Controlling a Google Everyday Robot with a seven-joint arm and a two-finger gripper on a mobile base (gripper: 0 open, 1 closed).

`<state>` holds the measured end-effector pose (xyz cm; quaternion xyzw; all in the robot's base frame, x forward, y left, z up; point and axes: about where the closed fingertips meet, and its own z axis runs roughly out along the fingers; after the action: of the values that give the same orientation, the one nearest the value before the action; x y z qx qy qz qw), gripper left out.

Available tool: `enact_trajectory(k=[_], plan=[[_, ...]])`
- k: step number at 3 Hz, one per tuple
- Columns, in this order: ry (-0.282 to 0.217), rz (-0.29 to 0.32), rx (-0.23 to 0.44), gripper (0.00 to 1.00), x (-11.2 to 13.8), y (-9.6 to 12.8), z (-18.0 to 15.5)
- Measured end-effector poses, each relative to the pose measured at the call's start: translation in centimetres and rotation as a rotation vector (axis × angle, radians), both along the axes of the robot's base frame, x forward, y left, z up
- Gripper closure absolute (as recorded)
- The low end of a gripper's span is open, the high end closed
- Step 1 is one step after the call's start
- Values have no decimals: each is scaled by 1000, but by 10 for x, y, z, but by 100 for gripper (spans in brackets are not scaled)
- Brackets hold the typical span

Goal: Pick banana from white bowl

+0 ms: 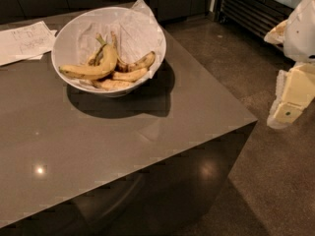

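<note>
The white bowl [69, 36] stands at the back of the grey counter, lined with crinkled white paper. The banana [96, 68], long, yellow and curved with a greenish stem, lies across the front of the bowl on top of the others. Several shorter, browner spotted bananas [133, 69] lie beside and under it. My gripper [290, 100] is at the far right edge of the view, off the counter and well to the right of the bowl, above the floor.
White written-on paper sheets [24, 41] lie at the back left of the counter [123, 136]. The counter's right edge drops to a speckled floor [275, 181]. Dark cabinets and a slatted unit [251, 9] stand behind.
</note>
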<state>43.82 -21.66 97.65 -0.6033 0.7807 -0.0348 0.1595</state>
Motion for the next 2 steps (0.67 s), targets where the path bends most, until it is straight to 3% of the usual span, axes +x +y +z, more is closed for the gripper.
enact_trajectory(k=[2], plan=[[-17, 23, 4, 0, 10, 7, 12]])
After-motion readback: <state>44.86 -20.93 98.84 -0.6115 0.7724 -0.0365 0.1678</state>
